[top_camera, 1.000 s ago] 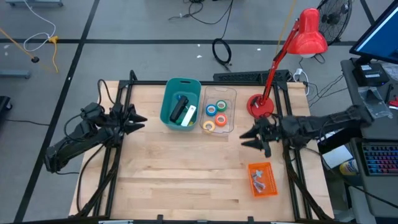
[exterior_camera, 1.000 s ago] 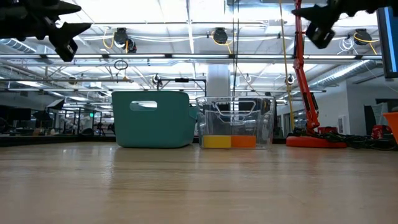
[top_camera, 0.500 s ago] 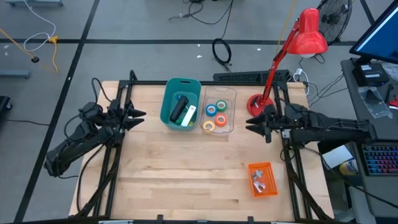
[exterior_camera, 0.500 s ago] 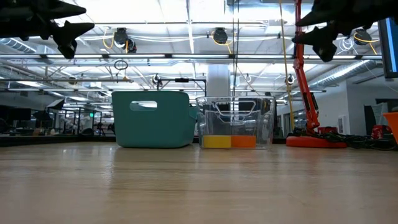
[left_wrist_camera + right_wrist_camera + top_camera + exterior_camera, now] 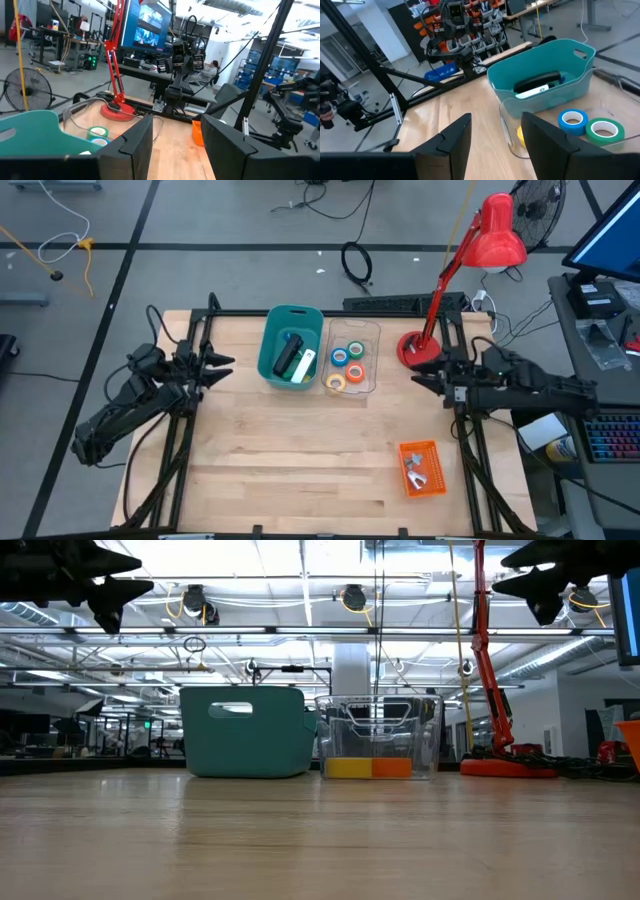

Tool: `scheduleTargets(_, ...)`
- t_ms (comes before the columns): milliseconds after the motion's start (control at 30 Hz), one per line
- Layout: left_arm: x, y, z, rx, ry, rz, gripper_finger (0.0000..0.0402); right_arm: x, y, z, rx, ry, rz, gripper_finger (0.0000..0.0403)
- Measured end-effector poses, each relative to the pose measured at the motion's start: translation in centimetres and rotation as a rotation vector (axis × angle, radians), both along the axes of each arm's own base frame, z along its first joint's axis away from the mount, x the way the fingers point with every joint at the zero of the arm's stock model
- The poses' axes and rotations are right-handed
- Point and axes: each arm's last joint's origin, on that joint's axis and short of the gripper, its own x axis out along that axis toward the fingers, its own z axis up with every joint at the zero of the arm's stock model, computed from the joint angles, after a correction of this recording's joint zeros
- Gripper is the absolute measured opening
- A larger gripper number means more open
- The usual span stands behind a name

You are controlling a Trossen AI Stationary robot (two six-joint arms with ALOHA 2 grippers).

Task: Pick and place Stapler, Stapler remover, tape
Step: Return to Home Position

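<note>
Arms parked: left gripper (image 5: 226, 370) & right gripper (image 5: 418, 379) above worktop (image 5: 300, 450) sides, fingers apart, empty.
Stapler (image 5: 288, 358) in teal bin (image 5: 270, 340); tape (image 5: 354, 370) in clear bin (image 5: 373, 360) beside it.

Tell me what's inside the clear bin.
The clear bin holds four tape rolls: green roll, blue roll, orange-red roll, yellow roll. Anything under them is covered.

A grey floor (image 5: 220, 220) crossed by dark lines surrounds the pale wooden tabletop (image 5: 300, 460), and a black cable coil (image 5: 357, 262) lies on it well beyond the right gripper (image 5: 420, 375). Just beyond that gripper stands a red desk lamp (image 5: 497, 235), with a fan (image 5: 535, 210) and a blue-lit monitor (image 5: 610, 235) farther off past the lamp. Overhead, white beams, pipes and bright strip lights (image 5: 300, 560) fill the ceiling (image 5: 250, 610).
</note>
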Motion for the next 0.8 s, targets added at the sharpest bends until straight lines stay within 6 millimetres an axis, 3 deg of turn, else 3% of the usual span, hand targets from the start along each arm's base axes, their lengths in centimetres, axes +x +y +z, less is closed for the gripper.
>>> scheduleTargets(100, 0.0, 0.1, 0.0, 0.013, 0.000, 0.019, 0.0168, -0.3, 0.0, -0.4, -0.007, -0.019, 0.001, 0.0169)
scheduleTargets(400, 1.5, 0.2, -2.6, -0.052, -0.151, -0.009, 0.0168, 0.5, -0.1, -5.3, 0.077, -0.088, -0.009, 0.0169)
scheduleTargets(800, 2.5, -0.7, -4.1, -0.059, -0.042, 0.011, 0.0168, -0.5, 0.1, -6.4, 0.104, -0.107, -0.012, 0.0169)
